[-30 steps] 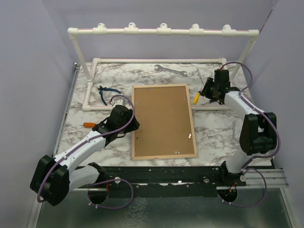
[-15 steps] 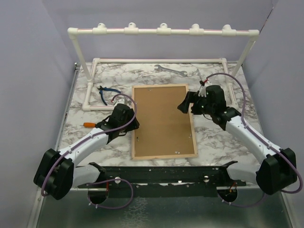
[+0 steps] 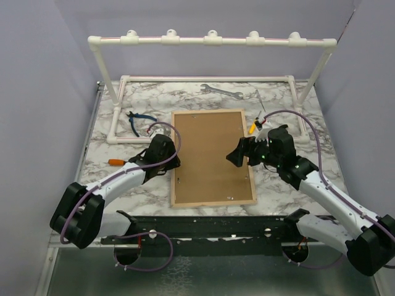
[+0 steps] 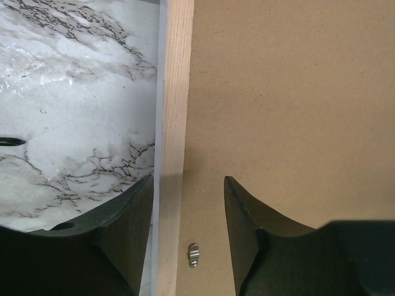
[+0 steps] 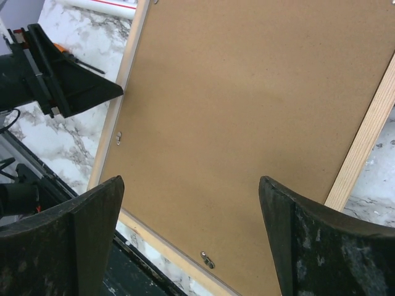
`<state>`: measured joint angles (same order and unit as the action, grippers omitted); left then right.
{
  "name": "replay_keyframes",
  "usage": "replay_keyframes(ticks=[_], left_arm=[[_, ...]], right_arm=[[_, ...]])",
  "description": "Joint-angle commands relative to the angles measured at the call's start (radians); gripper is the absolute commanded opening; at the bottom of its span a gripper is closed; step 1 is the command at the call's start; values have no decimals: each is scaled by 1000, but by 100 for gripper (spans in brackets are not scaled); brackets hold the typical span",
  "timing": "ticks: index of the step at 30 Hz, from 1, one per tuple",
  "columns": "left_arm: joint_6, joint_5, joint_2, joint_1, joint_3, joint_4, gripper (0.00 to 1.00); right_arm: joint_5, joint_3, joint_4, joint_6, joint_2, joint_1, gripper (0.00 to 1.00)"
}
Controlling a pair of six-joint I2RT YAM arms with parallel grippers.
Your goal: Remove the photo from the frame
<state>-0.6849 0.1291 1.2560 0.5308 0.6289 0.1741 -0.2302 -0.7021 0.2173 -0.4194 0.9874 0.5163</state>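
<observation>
Just beyond frame (image 3: 210,161): pliers (image 3: 137,121), wrench (image 3: 220,91)

Robot lab bench: plain lilac walls (image 3: 37,92), marble-print tabletop (image 3: 154,98), white pipe rack (image 3: 210,41), wrench (image 3: 221,91) and pliers (image 3: 137,120)

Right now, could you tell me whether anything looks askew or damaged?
Nothing stands out: the frame lies flat, back up, no visible damage; the left gripper and right gripper are open over it.

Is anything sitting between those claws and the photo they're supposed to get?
Yes. The frame lies face down, so its brown backing board covers the inside; no photo shows. A small clip sits by the board's edge. The left gripper and right gripper hover open above it.
</observation>
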Motion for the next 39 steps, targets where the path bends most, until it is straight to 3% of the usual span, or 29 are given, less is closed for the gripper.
replay_keyframes(ticks=[1, 15, 18, 25, 32, 39], left_arm=[[19, 39, 41, -6, -5, -34, 48], [40, 58, 133, -6, 5, -56, 40], [47, 61, 136, -6, 14, -54, 31], [35, 59, 59, -6, 42, -6, 1], [-4, 15, 19, -6, 79, 47, 0], [-7, 3, -8, -6, 163, 118, 0]], right_arm=[[-51, 11, -18, 31, -1, 10, 92], [-83, 41, -139, 44, 85, 108, 87], [-65, 35, -150, 42, 114, 124, 86], [-45, 5, -167, 63, 175, 165, 84], [-31, -46, -169, 131, 209, 256, 83], [121, -83, -152, 255, 204, 425, 86]])
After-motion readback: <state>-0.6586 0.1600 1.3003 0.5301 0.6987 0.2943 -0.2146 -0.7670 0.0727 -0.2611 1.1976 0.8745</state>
